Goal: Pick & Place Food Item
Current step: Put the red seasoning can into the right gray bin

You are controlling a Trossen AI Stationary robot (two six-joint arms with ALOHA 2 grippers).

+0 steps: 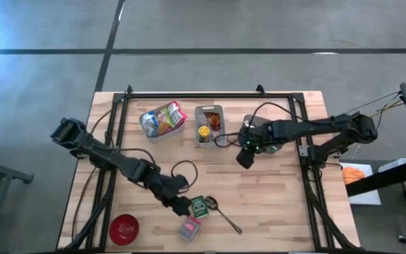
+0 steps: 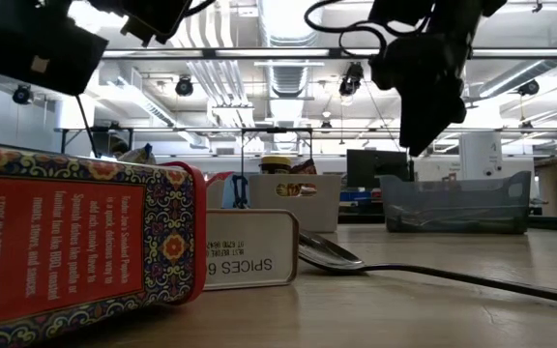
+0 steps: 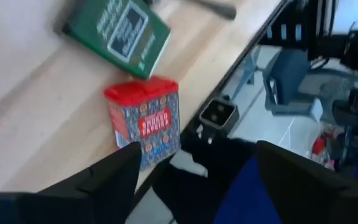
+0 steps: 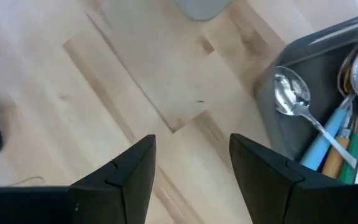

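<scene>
Your left gripper (image 3: 194,171) is hovering spread above the red-lidded spice tin (image 3: 145,119); only your right gripper (image 4: 191,165), also spread and empty, is showing cutlery (image 4: 328,134) binned.

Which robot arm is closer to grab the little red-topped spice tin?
The left. Its gripper hangs open just above the red-topped tin near the table's front edge, while the right gripper hangs empty mid-table.

A green tin (image 1: 200,207) lies by a red-lidded, ornately patterned spice tin (image 1: 189,228) and a red bowl (image 1: 124,229).
</scene>
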